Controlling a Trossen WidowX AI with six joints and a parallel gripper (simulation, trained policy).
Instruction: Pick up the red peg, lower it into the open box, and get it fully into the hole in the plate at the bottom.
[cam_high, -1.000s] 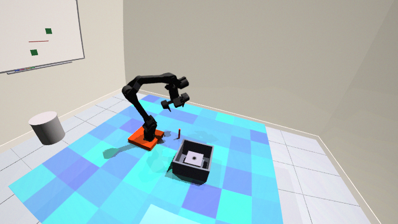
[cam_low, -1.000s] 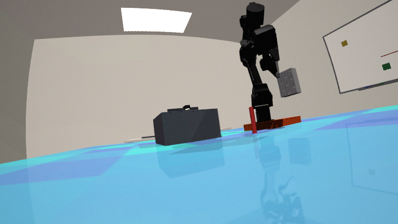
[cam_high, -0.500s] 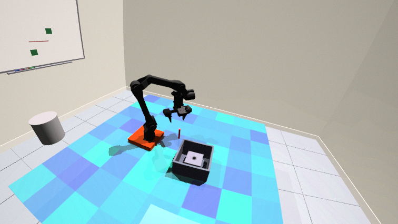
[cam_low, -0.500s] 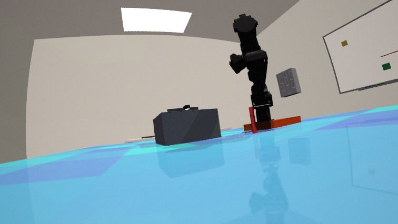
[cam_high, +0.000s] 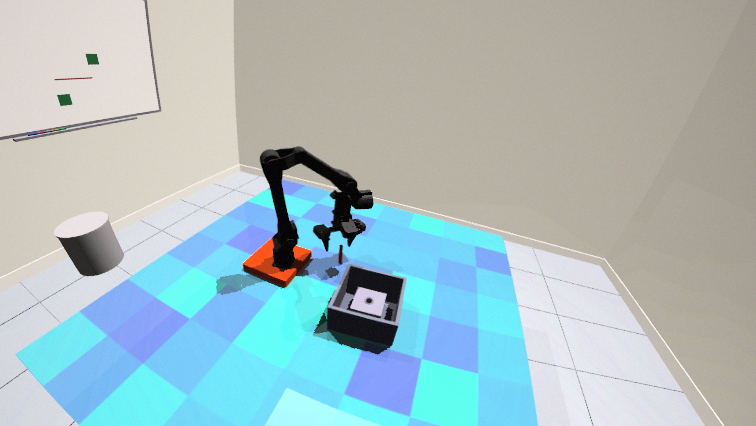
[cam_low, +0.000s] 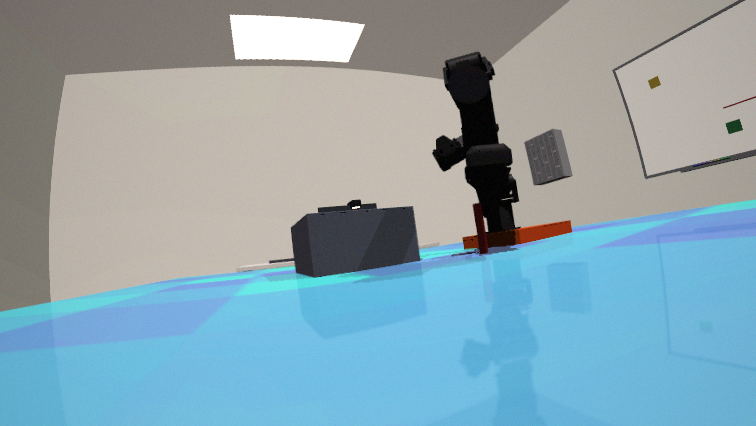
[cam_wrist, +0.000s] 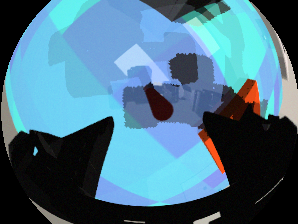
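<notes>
In the top view, going from left to right, the gripper (cam_high: 338, 247) (cam_low: 487, 203) (cam_wrist: 159, 118) comes first, its jaws spread wide with nothing between them. The red peg (cam_high: 340, 254) (cam_low: 480, 228) (cam_wrist: 160, 106) stands upright on the floor, not lifted, at six o'clock from the jaws. In the wrist view, its near end shows between the fingertips. The open box (cam_high: 362, 328) (cam_low: 365, 243) is at five o'clock, its plate's hole (cam_high: 369, 301) unfilled. Grasping, carrying and inserting seem all left; only the approach looks nearly done.
</notes>
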